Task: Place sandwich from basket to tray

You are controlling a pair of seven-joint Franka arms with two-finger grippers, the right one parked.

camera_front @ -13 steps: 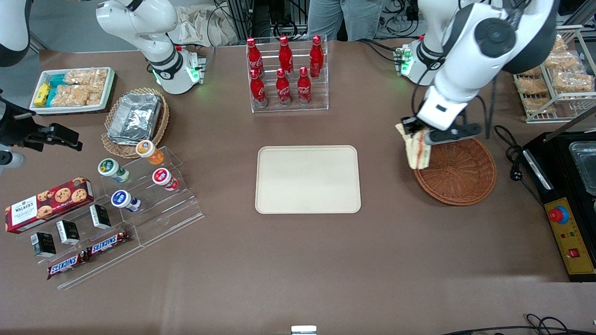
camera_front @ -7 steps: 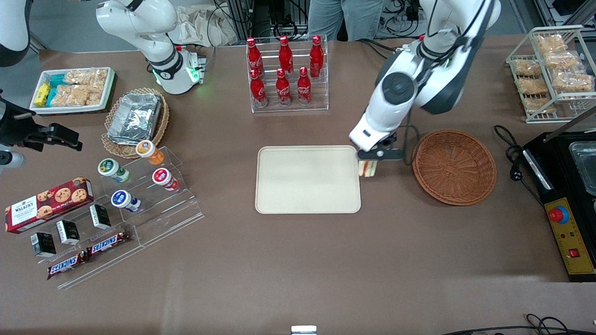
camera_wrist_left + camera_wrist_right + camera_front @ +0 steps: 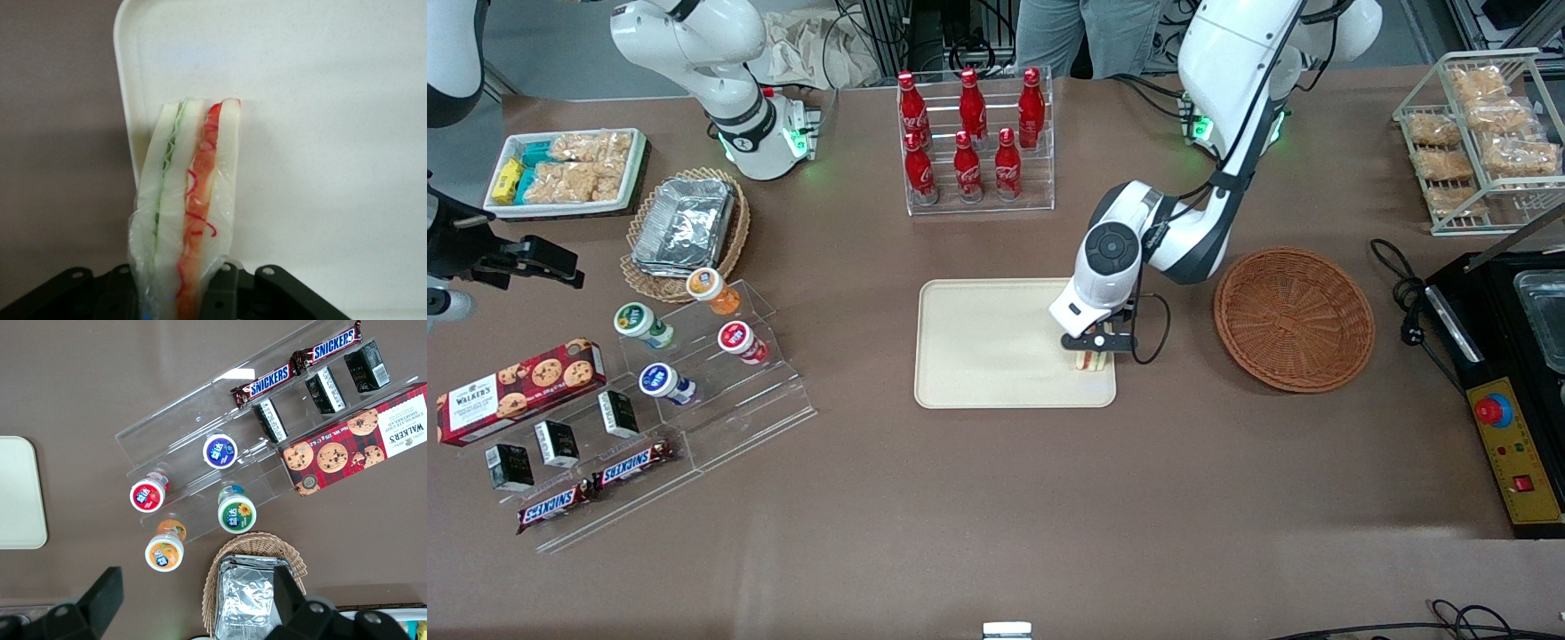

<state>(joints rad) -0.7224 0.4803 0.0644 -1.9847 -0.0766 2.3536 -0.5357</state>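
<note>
Your hand [image 3: 1096, 348], clamped on the sandwich [image 3: 187, 207], hung over the tray [image 3: 978, 347] corner; release came next.

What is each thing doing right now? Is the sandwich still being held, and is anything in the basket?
sandwich: wrapped in clear film, held on edge over the tray's corner.
gripper: shut on the sandwich, above the tray.
tray: flat on the table, nothing lying on it yet.
basket: empty, beside the tray.
cola bottles: upright in their clear rack.
</note>
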